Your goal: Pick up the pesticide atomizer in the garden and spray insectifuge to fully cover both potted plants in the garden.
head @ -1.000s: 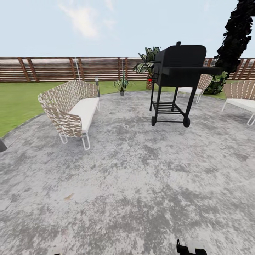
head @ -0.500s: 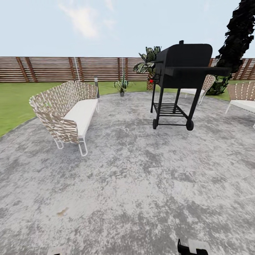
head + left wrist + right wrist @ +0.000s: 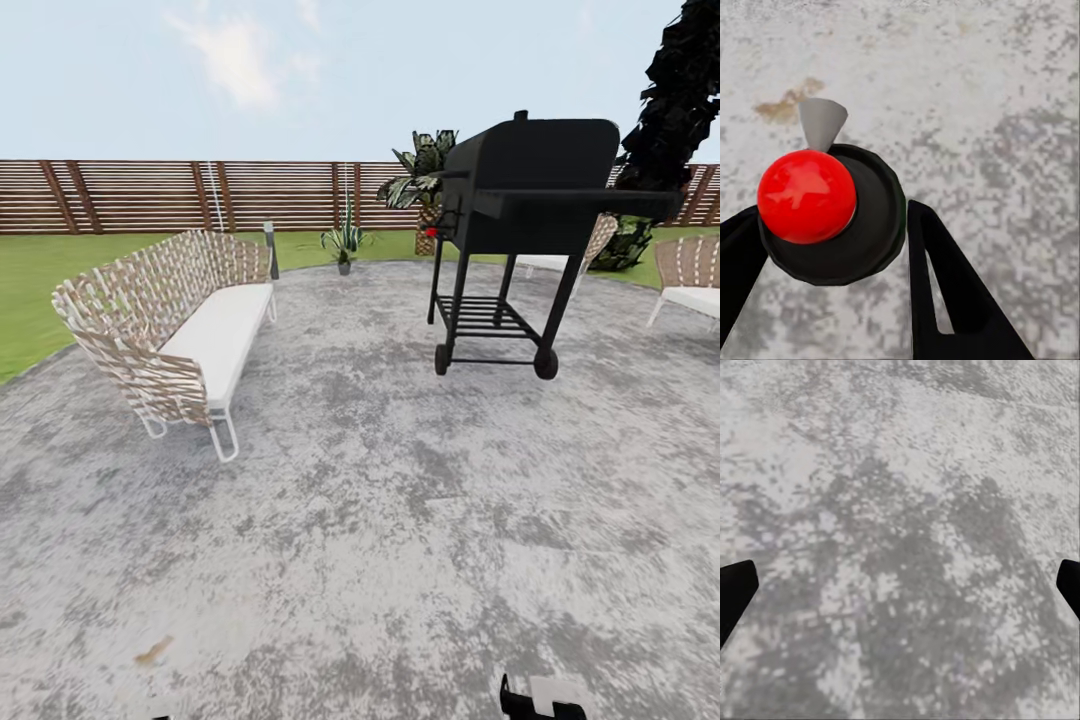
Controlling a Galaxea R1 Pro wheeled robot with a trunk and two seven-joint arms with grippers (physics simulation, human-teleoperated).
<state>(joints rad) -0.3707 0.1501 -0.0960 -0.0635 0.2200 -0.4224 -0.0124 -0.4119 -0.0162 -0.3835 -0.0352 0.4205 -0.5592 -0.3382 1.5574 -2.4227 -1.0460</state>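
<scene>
Left jaws around red-capped black atomizer [image 3: 832, 214]

A grey, mottled paved patio [image 3: 400, 500] spreads across the ground, bordered on its far and left sides by green lawn [image 3: 40, 280]. On the paving stand a woven sofa with a white cushion [image 3: 175, 335] at the left, a black wheeled grill [image 3: 520, 220] to the right, and another woven chair [image 3: 690, 280] at the right edge. One small potted plant [image 3: 344, 243] sits at the far rim where paving meets grass.

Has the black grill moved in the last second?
No. The grill keeps its spot on the patio; the camera rolled forward, enlarging everything.
</scene>
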